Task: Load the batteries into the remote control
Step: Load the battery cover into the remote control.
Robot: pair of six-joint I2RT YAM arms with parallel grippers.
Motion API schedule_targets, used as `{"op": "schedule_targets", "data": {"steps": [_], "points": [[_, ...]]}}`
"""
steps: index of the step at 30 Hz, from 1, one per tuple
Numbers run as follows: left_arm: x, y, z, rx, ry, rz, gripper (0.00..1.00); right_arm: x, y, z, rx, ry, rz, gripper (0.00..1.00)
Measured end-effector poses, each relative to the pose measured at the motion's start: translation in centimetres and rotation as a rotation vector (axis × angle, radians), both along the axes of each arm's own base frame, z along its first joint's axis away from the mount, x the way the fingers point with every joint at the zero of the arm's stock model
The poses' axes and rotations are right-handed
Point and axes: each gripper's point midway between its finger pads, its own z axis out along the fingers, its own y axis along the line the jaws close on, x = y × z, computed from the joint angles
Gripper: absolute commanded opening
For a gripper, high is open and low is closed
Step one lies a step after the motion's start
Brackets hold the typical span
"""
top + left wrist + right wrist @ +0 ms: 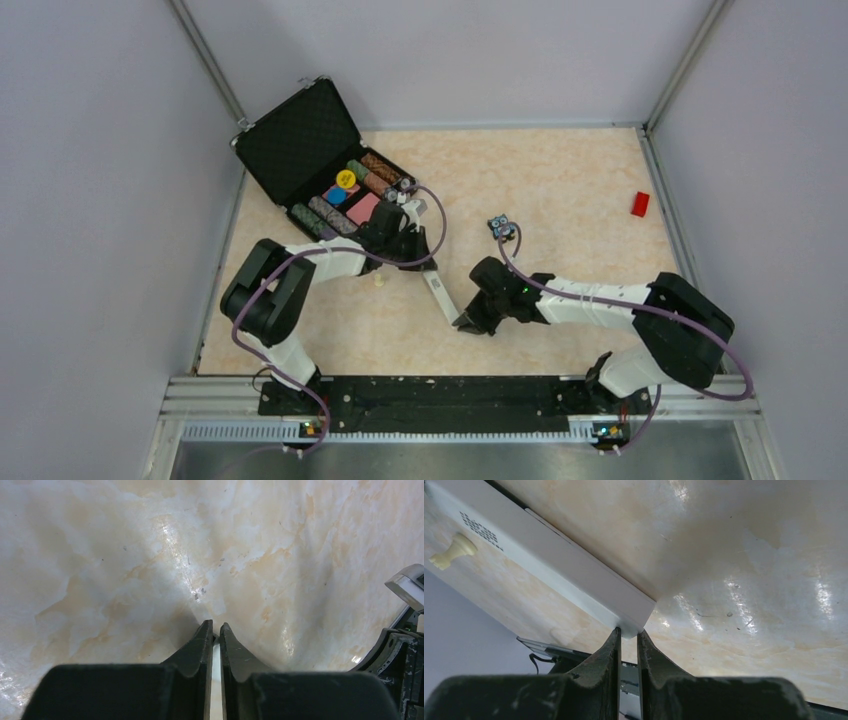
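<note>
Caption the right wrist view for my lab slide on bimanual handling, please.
Right claw pinching the end of the white remote control over the marbled table.

The right gripper [627, 632] seems to pinch one end of the remote control [559, 565] above the table [749, 555].

A beige, marble-patterned tabletop [570, 180] with cream and peach veining makes the floor of the booth. Plain pale lilac-grey panels close it in: a left wall [100, 200], a back wall [450, 50] and a right wall [780, 150], joined at the back corners by slanting aluminium posts [205, 55]. A ridged metal rail [460, 432] runs along the near edge. Soft light leaves white glare patches [824, 597] on the glossy surface
</note>
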Motion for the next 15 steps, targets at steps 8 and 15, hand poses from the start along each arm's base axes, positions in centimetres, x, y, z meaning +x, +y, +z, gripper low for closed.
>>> {"op": "schedule_targets", "data": {"steps": [8,15], "points": [[0.2,-0.5,0.0,-0.024,-0.010,-0.017,0.00,-0.5,1.1,-0.1,0.026,0.088,0.005,0.04],[0.2,-0.8,0.0,-0.040,-0.012,-0.028,0.00,-0.6,1.4,0.0,0.034,0.122,-0.017,0.24]]}}
